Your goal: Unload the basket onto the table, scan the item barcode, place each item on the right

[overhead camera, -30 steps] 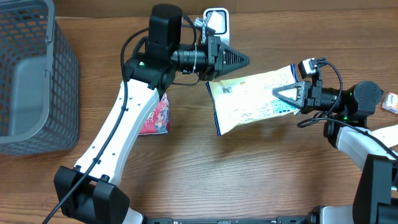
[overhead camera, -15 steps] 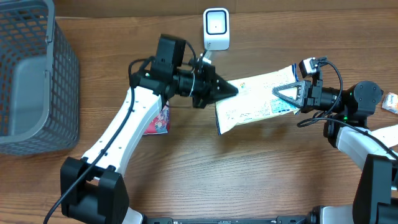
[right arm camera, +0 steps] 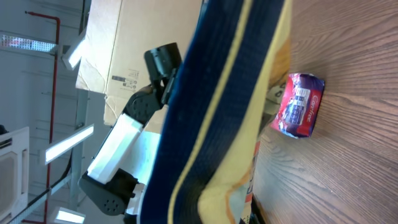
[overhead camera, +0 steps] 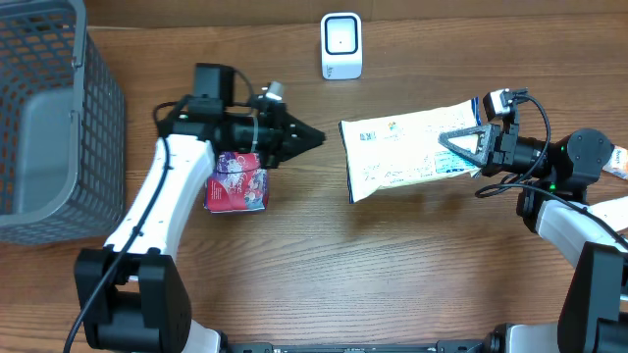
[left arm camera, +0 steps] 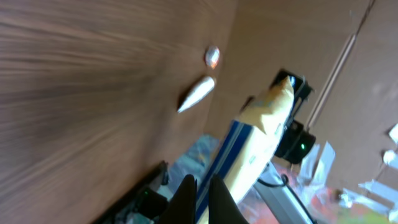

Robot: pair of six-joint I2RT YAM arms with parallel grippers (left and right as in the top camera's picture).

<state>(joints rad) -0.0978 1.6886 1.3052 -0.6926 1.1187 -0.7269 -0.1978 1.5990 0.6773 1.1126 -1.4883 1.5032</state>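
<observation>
Left claw (overhead camera: 316,138) has retreated from bag (overhead camera: 412,147); overhead alone shows scanner (overhead camera: 340,46).

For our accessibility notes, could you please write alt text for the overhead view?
The right gripper, jaws shut, holds a yellow snack bag by one end above the table, near a white scanner. The left gripper, shut, points toward it beside a red packet.
</observation>
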